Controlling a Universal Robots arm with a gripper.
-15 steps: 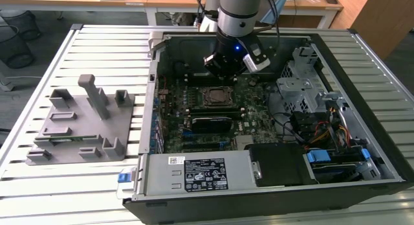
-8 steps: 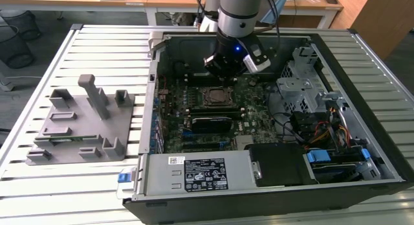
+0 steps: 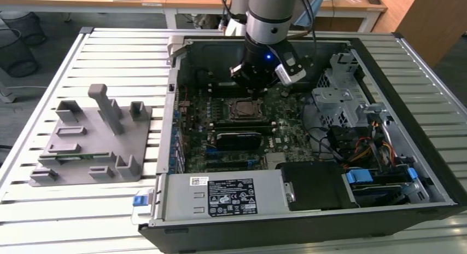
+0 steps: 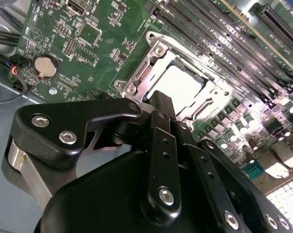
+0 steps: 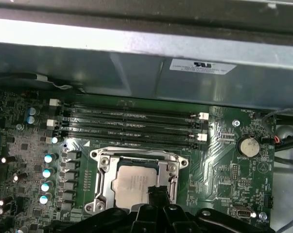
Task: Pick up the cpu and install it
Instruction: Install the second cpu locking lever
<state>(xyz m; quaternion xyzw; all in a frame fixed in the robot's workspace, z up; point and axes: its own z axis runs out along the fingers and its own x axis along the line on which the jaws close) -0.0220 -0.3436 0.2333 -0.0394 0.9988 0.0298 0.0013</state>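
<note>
CPU seated in socket, gripper hovering just above it

The cpu lies flat inside the motherboard socket, metal frame around it, silver top up; landmark for the rest. In the second wrist view the cpu sits square in the frame, nothing gripping it. The gripper is directly over the socket, fingertips pressed together with nothing between them, probably so they clear the frame. RAM slots run just beyond the socket, coin cell battery off to one side of it. Exterior view: gripper inside the open PC case, above the socket; grey fixture tray well apart from the socket, outside the case on the exterior view's left.
</note>
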